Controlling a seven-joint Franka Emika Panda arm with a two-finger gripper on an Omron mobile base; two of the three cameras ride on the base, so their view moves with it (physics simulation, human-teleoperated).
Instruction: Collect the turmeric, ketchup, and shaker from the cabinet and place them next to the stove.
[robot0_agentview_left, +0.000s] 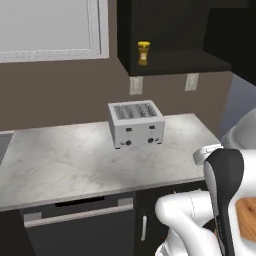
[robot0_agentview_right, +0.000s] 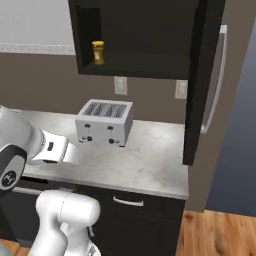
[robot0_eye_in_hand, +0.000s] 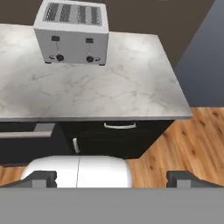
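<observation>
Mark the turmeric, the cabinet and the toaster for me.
turmeric (robot0_agentview_left: 143, 53), left base view, on the jar body.
cabinet (robot0_agentview_right: 145, 66), right base view, on its bare shelf floor.
toaster (robot0_eye_in_hand: 72, 44), hand view, on its front face.

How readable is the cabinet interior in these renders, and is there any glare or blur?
Left base view: cabinet interior dark, yet the turmeric stands out. Right base view: same, turmeric clear. Hand view: evenly lit counter, sharp toaster, no glare.
</observation>
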